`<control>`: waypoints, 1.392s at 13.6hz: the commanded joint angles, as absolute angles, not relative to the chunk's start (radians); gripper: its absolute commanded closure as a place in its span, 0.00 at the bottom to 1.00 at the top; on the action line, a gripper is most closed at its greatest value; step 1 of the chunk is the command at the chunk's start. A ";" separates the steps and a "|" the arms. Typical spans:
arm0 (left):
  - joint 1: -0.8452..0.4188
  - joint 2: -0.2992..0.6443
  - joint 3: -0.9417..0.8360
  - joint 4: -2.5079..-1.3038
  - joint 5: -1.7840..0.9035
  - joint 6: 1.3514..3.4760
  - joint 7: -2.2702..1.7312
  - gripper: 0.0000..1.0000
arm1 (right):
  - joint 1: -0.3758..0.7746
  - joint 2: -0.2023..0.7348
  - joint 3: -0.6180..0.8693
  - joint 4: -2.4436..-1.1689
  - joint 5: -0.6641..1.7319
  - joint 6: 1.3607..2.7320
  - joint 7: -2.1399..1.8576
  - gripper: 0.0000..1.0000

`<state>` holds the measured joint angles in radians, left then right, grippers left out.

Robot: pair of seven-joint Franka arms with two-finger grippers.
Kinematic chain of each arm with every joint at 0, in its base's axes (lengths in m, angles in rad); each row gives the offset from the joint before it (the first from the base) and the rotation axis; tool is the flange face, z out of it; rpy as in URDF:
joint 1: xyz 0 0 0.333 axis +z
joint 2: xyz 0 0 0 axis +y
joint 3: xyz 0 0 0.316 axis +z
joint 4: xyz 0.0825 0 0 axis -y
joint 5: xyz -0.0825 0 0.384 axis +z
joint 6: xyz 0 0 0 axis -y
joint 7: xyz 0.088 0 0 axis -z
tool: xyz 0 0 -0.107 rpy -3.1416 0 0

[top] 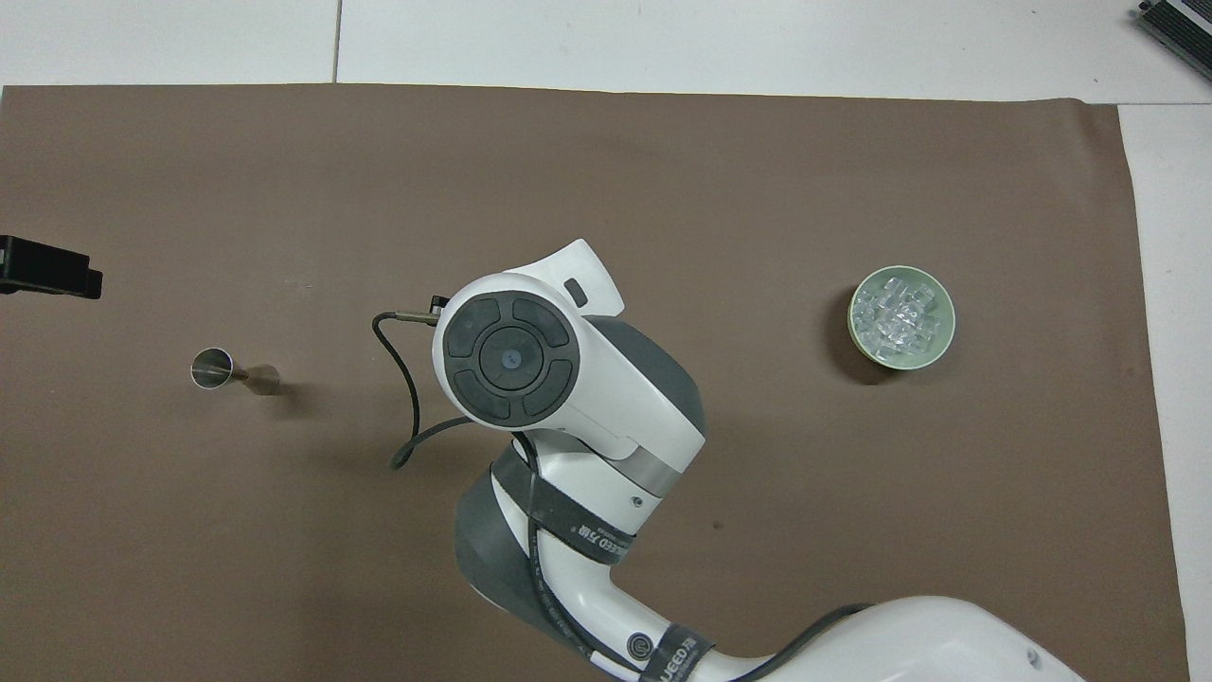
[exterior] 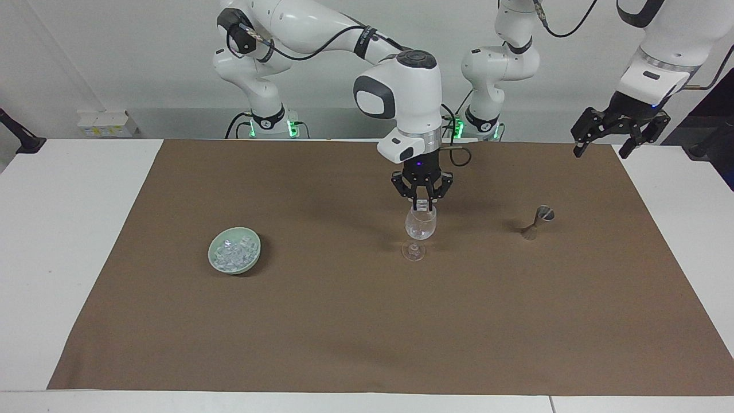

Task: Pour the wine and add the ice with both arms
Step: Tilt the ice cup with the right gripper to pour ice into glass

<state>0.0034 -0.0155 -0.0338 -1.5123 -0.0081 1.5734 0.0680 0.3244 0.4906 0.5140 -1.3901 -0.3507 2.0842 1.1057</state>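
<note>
Facing view: right gripper (exterior: 422,202) just over the wine glass (exterior: 420,225) rim, can't tell its grip state. Left gripper (exterior: 602,148) wide open, empty, waiting above the cloth's (exterior: 344,321) corner.

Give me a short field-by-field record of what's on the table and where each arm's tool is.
surface: brown mat on a white table
glass: clear stemmed glass, upright, mid-mat
ice: cubes in a green bowl, toward the right arm's end
jigger: metal jigger, toward the left arm's end
right tool: directly over the glass's mouth
left tool: open, raised over the mat's corner, waiting
</note>
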 commanded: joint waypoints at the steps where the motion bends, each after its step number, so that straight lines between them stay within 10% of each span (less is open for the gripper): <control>1: -0.009 -0.014 -0.021 -1.502 -0.012 1.565 0.067 0.00 | 0.324 0.477 0.520 -1.399 -0.387 2.074 1.143 0.63; 19: -0.023 -0.011 -0.029 -1.502 -0.012 1.569 0.051 0.00 | 0.166 0.255 0.525 -1.422 -0.374 1.910 1.080 0.52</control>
